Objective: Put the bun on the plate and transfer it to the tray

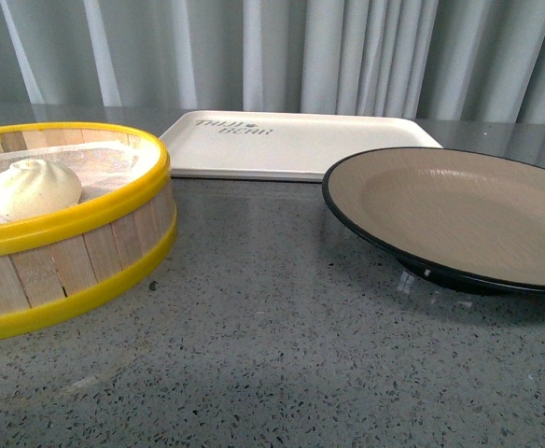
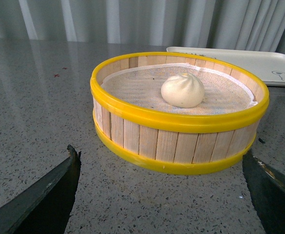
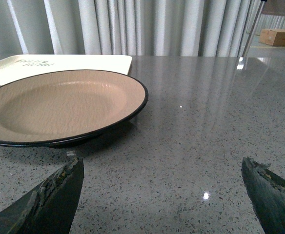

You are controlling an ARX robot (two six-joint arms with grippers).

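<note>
**Now: bun waits in the steamer, both grippers spread wide**

Plainly, nothing has been lifted yet. The bun (image 1: 34, 189) sits on the cloth liner inside the steamer basket (image 1: 76, 252), which stands well to the left of the plate (image 1: 459, 215), with bare grey counter (image 1: 282, 327) between them. The plate is empty, its tan face up and ready to take the bun. The tray (image 1: 300, 145) lies just behind the plate, on its far side. Their edges overlap in the front view, and whether they touch cannot be told.

The layout likely suits a division of labour. The left gripper (image 2: 159, 156) faces the basket from the side away from the plate, jaws released and spread, though less wide than the basket itself, holding nothing. Since the bun lies below the yellow rim, that arm would probably need to rise and come down from above.

The right gripper (image 3: 162, 163) hangs low over the counter on the plate's right, jaws likewise parted and empty. It looks posted there to take the plate's black rim for the later move onto the tray.
</note>
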